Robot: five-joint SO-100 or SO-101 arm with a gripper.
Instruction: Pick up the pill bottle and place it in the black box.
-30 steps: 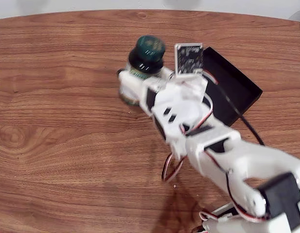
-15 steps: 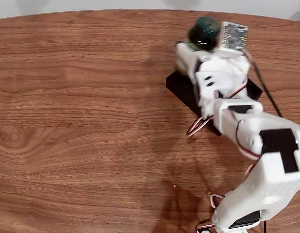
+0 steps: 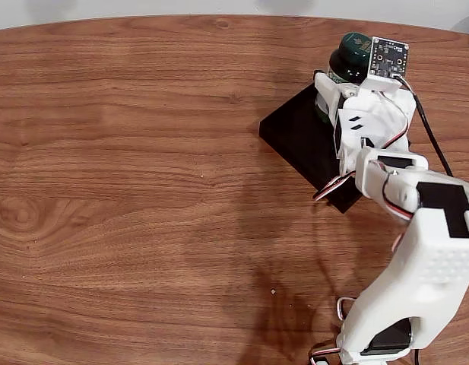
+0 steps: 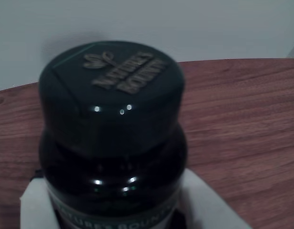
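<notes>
The pill bottle (image 3: 351,55) is a dark green jar with a round green lid. It stands upright between the white fingers of my gripper (image 3: 333,95), which is shut on its labelled body. In the fixed view, bottle and gripper are over the far corner of the black box (image 3: 295,133), a shallow matte tray partly covered by the arm. I cannot tell whether the bottle touches the box floor. In the wrist view the bottle's lid (image 4: 111,90) with raised lettering is close up, and white fingers (image 4: 35,210) press on both sides of the label.
The wooden table (image 3: 128,190) stretches bare to the left and front of the box. Its far edge (image 3: 181,18) meets a pale wall just behind the bottle. My white arm (image 3: 416,228) and its cable (image 3: 430,141) run along the right side.
My gripper has carried the bottle rightward, from left of the box one second ago to over the box's far corner now. The grip has stayed shut throughout.
</notes>
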